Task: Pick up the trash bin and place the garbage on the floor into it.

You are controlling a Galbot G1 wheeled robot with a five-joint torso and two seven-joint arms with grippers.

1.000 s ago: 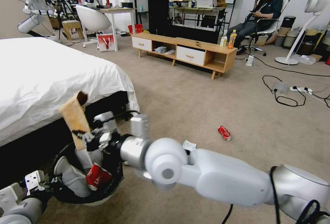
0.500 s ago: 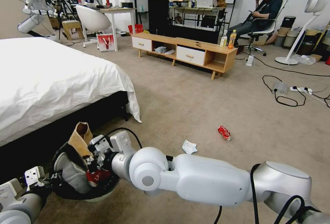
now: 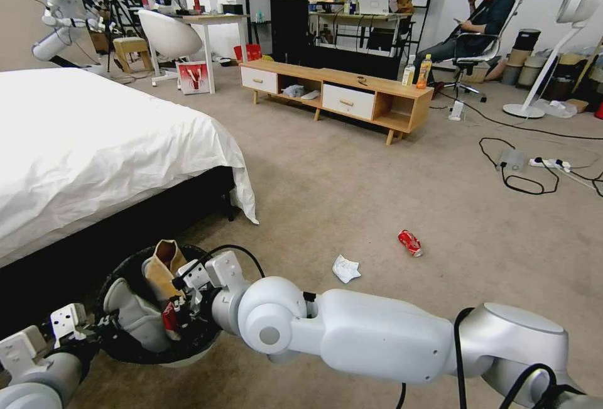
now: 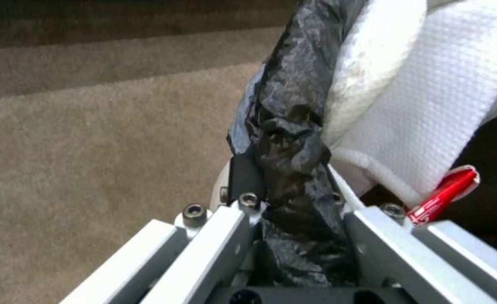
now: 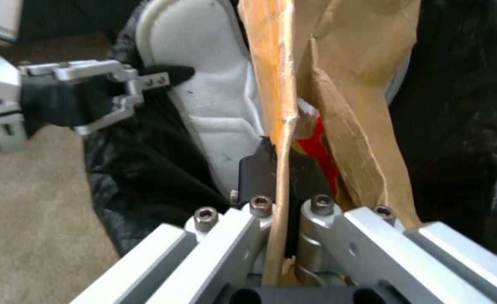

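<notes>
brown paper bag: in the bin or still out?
In, but not released. The brown paper bag stands inside the trash bin, with the right gripper shut on it.

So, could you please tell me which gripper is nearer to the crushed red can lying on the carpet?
Right. The right gripper is inside the trash bin, shut on the brown paper bag; the left gripper clamps the bin's left rim, farther from the red can.
</notes>
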